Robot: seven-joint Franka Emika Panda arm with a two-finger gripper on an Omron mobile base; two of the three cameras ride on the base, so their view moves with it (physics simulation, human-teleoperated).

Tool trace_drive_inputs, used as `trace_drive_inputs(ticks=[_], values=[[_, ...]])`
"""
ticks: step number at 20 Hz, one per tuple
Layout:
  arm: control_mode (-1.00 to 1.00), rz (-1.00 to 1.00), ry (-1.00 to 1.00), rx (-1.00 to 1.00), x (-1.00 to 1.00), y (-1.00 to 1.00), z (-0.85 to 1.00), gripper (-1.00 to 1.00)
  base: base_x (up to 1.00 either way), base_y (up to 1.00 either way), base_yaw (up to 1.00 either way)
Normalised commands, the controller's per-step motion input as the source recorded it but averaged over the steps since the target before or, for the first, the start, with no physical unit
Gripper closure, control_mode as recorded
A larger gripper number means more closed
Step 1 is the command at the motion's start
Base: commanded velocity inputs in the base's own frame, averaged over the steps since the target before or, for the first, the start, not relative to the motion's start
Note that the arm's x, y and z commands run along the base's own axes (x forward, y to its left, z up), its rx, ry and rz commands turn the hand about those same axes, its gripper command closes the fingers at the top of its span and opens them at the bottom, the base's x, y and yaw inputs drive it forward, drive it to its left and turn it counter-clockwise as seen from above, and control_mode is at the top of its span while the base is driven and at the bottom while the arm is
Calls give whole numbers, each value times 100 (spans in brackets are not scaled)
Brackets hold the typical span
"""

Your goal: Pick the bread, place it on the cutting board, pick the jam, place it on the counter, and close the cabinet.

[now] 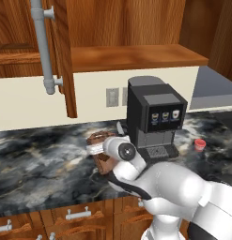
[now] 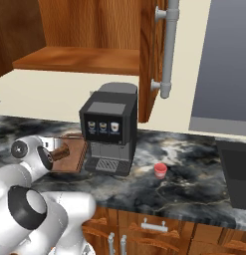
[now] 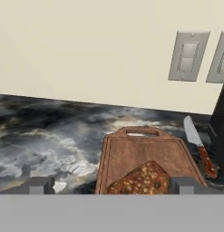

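since the bread [image 3: 141, 180] is already lying on the cutting board [image 3: 131, 154], between the gripper [image 3: 111, 186] tips, your jaws are standing wide and holding nothing. the jam [image 2: 160, 170] is sitting on the counter [image 2: 194, 174], right of the coffee machine [image 2: 108, 130].

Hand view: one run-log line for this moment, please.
gripper: open | bread: on cutting board, between fingertips | jam: on counter | cabinet: door open

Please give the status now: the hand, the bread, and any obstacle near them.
Hand open, low over cutting board. Bread lies on the board between the fingertips. Knife beside board, coffee machine close by.
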Motion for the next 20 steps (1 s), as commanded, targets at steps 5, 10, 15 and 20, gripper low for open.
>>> trace_drive_inputs(ticks=[5, 10, 15, 20], values=[[-100, 1, -8, 0, -31, -1, 0, -100, 0, 0, 0], [-100, 0, -12, 0, -39, 0, 0, -100, 0, 0, 0], [-100, 0, -11, -2, -32, 9, 0, -100, 0, 0, 0], [-100, 0, -12, -1, -47, 0, 0, -100, 0, 0, 0]])
